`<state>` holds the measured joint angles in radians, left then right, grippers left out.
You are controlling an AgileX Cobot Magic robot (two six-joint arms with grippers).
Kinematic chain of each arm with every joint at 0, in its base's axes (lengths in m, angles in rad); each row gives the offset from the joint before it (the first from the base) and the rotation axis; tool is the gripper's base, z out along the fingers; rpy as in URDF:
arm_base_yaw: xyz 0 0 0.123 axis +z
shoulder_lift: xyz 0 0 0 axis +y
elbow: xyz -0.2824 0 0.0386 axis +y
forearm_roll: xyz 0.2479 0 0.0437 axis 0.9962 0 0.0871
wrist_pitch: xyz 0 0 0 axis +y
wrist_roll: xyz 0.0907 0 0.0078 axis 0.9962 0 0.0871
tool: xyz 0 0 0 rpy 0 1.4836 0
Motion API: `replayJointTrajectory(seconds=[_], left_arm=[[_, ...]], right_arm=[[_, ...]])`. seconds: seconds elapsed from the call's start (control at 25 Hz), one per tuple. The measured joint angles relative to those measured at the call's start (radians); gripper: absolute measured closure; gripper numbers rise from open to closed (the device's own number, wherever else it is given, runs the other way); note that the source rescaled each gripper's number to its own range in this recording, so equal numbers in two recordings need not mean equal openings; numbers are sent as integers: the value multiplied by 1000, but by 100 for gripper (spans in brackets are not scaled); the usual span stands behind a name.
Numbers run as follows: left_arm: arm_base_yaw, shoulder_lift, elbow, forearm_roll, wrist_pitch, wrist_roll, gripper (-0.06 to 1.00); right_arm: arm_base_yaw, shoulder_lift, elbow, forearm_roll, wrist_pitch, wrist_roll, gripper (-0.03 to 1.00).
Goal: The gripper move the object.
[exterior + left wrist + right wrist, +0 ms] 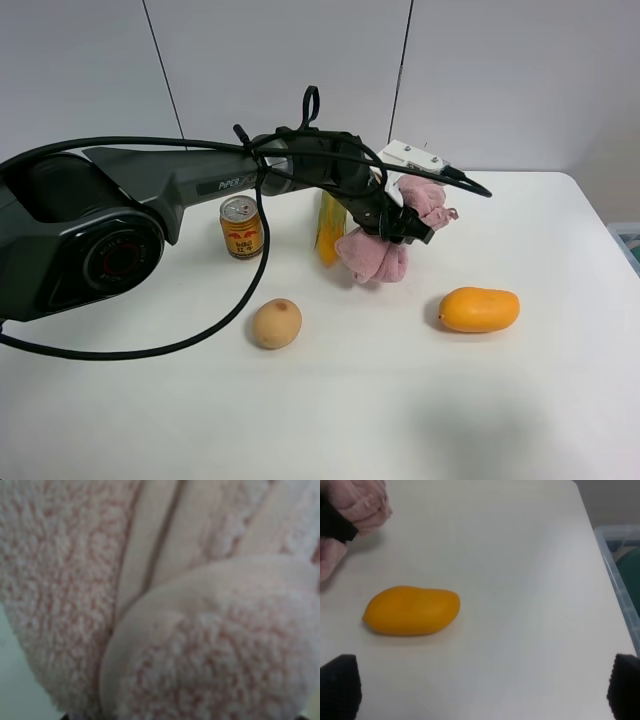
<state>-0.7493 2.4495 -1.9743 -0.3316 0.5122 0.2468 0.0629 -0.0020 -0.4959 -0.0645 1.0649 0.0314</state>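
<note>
The pink fluffy towel (375, 258) lies at the table's middle back, pinched in its middle into a bow shape. My left gripper (405, 222), white end piece with dark fingers, reaches across from the left and is shut on the towel's waist. The left wrist view is filled by blurred pink towel (160, 600). The towel's edge and a dark finger also show in the right wrist view (362, 502). My right gripper (480, 690) is open and empty above the table, near the orange mango; it is out of the high view.
An orange mango (479, 309) lies right of the towel, also in the right wrist view (411, 610). A red-gold can (241, 226) and a yellow object (328, 230) stand left of the towel. A round tan fruit (277, 323) lies in front. A clear bin (625, 565) sits off the table's right edge.
</note>
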Motion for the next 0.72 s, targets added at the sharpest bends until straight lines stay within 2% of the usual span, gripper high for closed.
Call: replayJointTrajectory(seconds=[0.08, 0.12, 0.16, 0.24, 0.32, 0.4, 0.56, 0.72], left_arm=[[0, 0, 0, 0, -9, 14, 92], [0, 0, 0, 0, -13, 21, 86], [0, 0, 0, 0, -15, 26, 69], [0, 0, 0, -5, -31, 28, 29], [-1, 0, -5, -9, -37, 21, 1], [-1, -1, -6, -9, -37, 15, -3], [-2, -22, -6, -7, -34, 3, -4], [-19, -125, -6, 47, 1, -19, -4]], right_arm=[[0, 0, 0, 0, 0, 0, -3], [0, 0, 0, 0, 0, 0, -3], [0, 0, 0, 0, 0, 0, -3], [0, 0, 0, 0, 0, 0, -3], [0, 0, 0, 0, 0, 0, -3], [0, 0, 0, 0, 0, 0, -3], [0, 0, 0, 0, 0, 0, -3], [0, 0, 0, 0, 0, 0, -3]])
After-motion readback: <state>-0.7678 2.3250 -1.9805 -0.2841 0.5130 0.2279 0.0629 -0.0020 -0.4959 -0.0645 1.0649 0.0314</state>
